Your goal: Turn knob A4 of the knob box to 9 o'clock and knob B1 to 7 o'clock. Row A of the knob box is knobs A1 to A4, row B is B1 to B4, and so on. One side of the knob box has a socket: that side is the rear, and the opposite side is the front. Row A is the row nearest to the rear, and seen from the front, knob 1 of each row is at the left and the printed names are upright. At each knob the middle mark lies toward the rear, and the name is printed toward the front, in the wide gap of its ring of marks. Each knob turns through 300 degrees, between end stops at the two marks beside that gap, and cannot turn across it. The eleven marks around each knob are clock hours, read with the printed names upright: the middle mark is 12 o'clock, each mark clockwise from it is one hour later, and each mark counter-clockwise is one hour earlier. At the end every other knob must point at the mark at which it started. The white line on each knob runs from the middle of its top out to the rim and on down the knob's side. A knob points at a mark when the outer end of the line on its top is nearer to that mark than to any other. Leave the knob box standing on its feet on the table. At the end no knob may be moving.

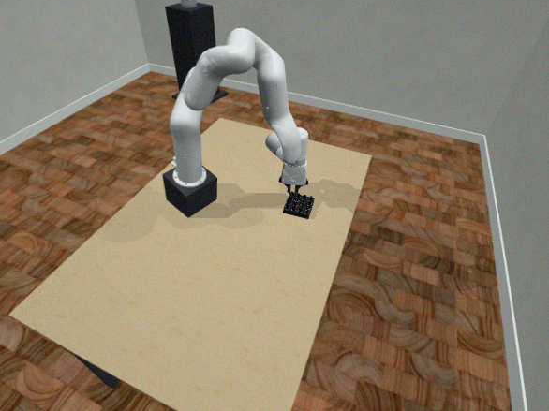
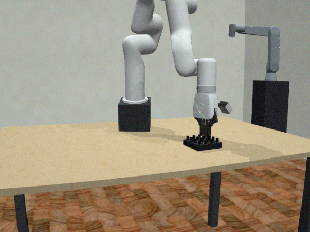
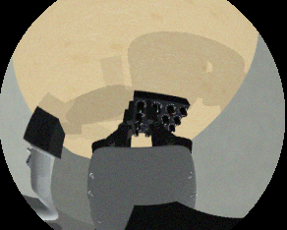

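Note:
The black knob box [image 1: 298, 205] stands on the tan table to the right of the arm's base, and it also shows in the exterior view [image 2: 202, 142] and the wrist view [image 3: 159, 114]. My gripper [image 1: 294, 191] points straight down over the box's far edge, on the side toward the arm. Its fingertips [image 2: 206, 135] are down among the knobs there. The fingers stand a narrow gap apart around one knob, loose and not clamped on it. In the wrist view the fingers hide that knob. The names and white lines are too small to read.
The arm's black base block [image 1: 189, 191] stands on the table left of the box. A second grey arm on a black pedestal [image 2: 270, 103] stands off the table behind it.

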Motion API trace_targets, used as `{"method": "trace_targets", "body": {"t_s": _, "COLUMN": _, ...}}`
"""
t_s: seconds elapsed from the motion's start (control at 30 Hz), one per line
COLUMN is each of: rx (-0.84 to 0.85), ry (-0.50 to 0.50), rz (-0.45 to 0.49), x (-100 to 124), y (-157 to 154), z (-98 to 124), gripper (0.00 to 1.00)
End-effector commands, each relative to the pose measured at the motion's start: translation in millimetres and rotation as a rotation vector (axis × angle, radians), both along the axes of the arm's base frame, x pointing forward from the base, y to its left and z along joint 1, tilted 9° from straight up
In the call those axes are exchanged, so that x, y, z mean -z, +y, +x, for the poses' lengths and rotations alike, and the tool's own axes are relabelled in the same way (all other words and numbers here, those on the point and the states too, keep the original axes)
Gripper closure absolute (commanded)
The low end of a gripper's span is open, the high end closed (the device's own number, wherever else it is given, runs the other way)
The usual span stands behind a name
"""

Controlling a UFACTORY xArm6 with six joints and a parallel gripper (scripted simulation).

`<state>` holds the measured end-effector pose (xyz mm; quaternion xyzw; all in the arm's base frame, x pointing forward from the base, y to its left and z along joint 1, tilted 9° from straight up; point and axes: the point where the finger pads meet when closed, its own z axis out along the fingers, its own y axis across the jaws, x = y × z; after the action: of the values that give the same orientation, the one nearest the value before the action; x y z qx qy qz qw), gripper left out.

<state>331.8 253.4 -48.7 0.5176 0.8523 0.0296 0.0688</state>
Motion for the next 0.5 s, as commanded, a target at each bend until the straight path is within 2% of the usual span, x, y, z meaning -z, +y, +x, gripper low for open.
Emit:
{"method": "trace_targets", "body": {"t_s": 0.0, "rx": 0.0, "ry": -0.003, "rz": 0.002, "x": -2, "y": 1, "z": 1, "gripper": 0.81}}
{"method": "trace_targets", "body": {"t_s": 0.47, "rx": 0.0, "ry": -0.003, "rz": 0.002, "x": -28, "y": 1, "z": -3, "gripper": 0.81}}
